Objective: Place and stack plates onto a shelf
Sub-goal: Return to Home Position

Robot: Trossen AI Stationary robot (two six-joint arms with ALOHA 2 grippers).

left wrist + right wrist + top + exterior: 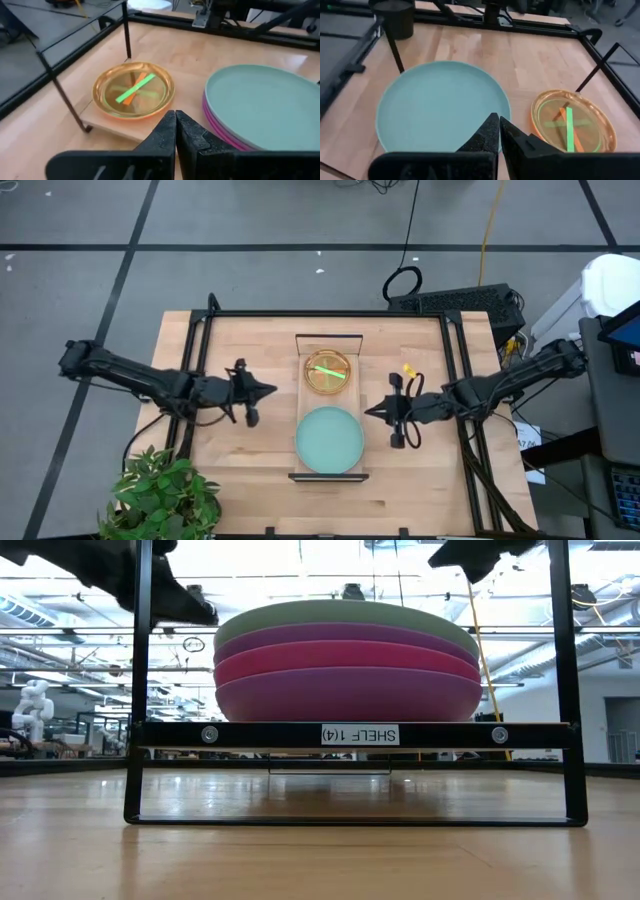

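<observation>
On the narrow light-wood shelf a stack of large plates rests at the near end, pale teal on top, purple at the bottom and magenta between. At the shelf's far end sits a stack of small translucent plates, orange uppermost, with a neon green strip lying on top of it. My left gripper hovers shut to the left of the shelf, touching nothing. My right gripper hovers shut to the right of it, likewise clear of everything.
A black frame rims the wooden table. A potted plant stands at the near left corner. A small yellow piece is on my right gripper's cable. Bare table top lies on both sides of the shelf.
</observation>
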